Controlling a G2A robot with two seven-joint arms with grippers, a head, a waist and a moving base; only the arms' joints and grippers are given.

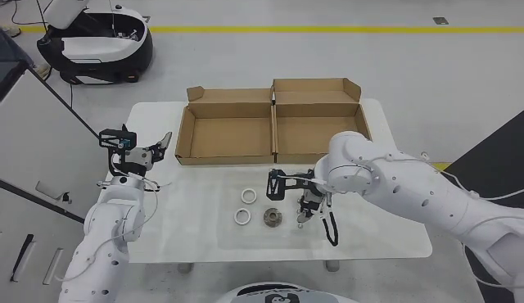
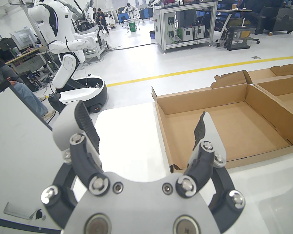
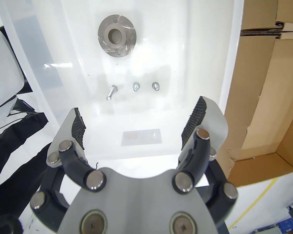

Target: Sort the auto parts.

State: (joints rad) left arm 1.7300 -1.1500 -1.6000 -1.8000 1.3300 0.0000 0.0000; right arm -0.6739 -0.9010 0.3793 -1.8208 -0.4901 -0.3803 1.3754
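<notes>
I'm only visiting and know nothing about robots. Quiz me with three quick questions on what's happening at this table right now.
1. True or false: the cardboard boxes already hold parts.
2. How many bolts sit near the right gripper? A) one B) three C) five
3. Fill in the blank: the left gripper and the right gripper both have their fingers ____ and hold nothing.

Key: 1 false, both boxes are empty; 2 B; 3 open.
</notes>
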